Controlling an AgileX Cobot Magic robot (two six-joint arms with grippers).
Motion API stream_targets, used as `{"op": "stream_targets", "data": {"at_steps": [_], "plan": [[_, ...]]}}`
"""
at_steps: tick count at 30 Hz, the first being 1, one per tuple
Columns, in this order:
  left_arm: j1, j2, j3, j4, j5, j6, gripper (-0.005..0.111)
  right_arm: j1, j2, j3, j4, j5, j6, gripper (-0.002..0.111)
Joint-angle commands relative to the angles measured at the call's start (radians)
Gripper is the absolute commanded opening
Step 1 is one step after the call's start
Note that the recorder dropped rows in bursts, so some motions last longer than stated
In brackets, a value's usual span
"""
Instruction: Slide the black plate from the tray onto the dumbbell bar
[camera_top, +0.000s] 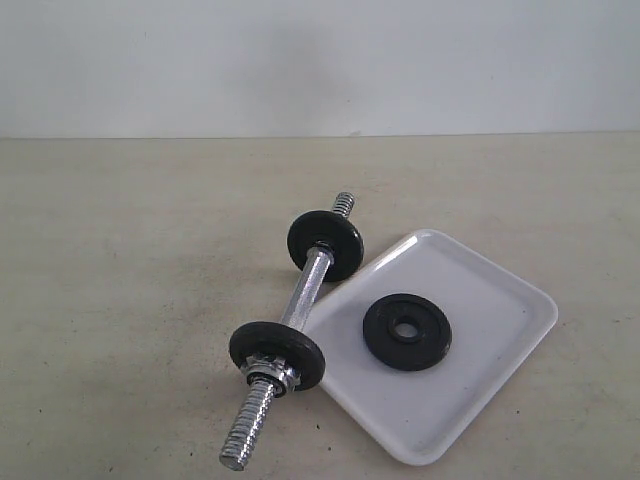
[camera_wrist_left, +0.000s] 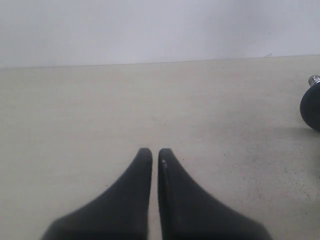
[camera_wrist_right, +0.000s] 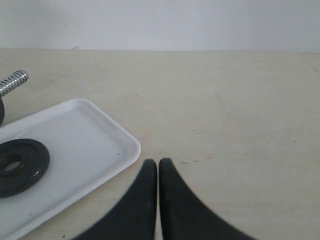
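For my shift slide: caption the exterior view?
Black plate lying in the tray beside the dumbbell bar, not yet loaded.

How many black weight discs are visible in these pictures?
3. The black plate lies flat on the tray. The far disc and the near disc sit on the dumbbell bar, one toward each threaded end. None seems hidden.

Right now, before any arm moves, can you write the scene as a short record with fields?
plate: lies flat on the tray, hole up
tray: white, on the table, right of the bar
bar: lies on the table, carries a far disc and a near disc, a collar nut on the near threaded end, far end bare
left gripper: shut, empty, apart from the bar
right gripper: shut, empty, near a tray corner, not touching
task: plate not yet on the bar
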Motion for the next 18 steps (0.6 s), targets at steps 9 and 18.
{"op": "stream_targets", "data": {"at_steps": [9, 18], "plan": [[-0.006, -0.003, -0.002, -0.007, -0.010, 0.003, 0.004, 0.001, -0.004, 0.000, 0.009, -0.263, -0.033, 0.000], [-0.006, -0.003, -0.002, -0.007, -0.010, 0.003, 0.004, 0.001, -0.004, 0.000, 0.050, -0.855, 0.035, 0.000]]}}
